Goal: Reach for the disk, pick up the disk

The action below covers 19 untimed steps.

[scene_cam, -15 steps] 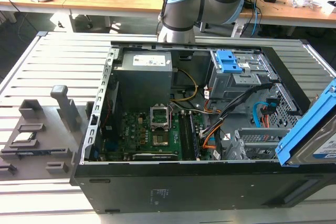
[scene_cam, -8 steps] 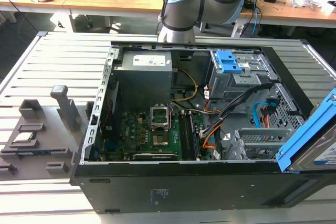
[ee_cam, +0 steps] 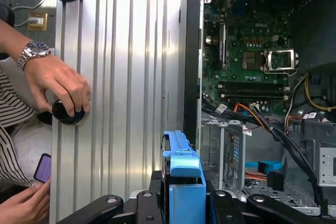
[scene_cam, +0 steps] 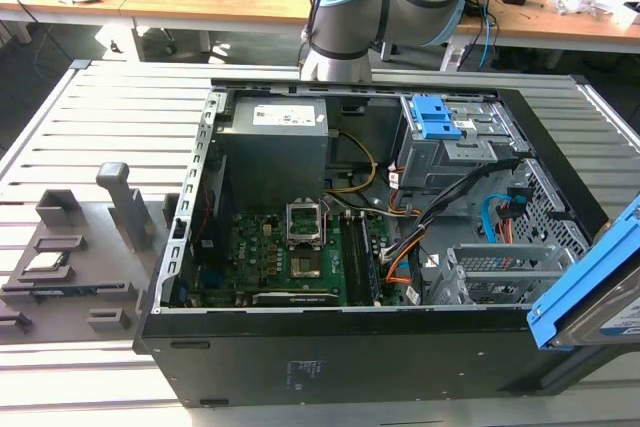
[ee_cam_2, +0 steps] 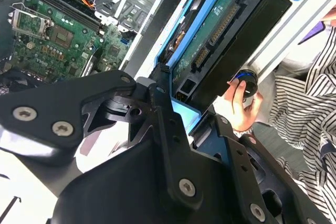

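Beyond case (scene_cam: 350, 357) rim | gripper (ee_cam_2: 181, 116) clamps disk (ee_cam_2: 220, 30) | clear w/ room

A bright blue frame edges the silver disk (scene_cam: 600, 292), its underside a green circuit board in the second wrist view (ee_cam_2: 210, 35). The black gripper (ee_cam_2: 176, 116) contrasts with the ribbed silver table (ee_cam: 121, 77). A person's sleeve (ee_cam_2: 302, 108) carries black-and-white stripes; the motherboard (ee_cam: 247, 61) is green.

Disk (scene_cam: 600, 282) cut by exterior view's edge.
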Available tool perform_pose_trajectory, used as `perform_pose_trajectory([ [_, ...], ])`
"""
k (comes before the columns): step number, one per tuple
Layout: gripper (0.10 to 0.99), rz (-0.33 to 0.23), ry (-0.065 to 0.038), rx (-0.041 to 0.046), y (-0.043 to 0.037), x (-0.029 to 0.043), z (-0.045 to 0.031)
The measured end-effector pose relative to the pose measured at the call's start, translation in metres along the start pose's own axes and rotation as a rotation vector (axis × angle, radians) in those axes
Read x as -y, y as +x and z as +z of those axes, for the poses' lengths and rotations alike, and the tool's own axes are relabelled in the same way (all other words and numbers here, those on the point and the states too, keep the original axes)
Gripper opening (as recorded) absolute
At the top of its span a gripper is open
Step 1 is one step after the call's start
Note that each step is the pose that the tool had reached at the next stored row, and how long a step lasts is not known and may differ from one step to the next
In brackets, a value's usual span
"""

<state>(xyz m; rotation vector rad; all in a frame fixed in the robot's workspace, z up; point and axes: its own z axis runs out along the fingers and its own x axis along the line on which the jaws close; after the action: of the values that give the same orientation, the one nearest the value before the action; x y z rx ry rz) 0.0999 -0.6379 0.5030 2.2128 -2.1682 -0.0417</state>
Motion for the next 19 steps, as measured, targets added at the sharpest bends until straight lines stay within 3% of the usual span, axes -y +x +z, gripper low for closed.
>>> perform_pose_trajectory([
  [15,0.369,0.0,0.0,-0.0001,0.0191,0.0002,0.0113],
  [19,0.369,0.0,0.0,0.0,0.0198,0.0003,0.0136],
])
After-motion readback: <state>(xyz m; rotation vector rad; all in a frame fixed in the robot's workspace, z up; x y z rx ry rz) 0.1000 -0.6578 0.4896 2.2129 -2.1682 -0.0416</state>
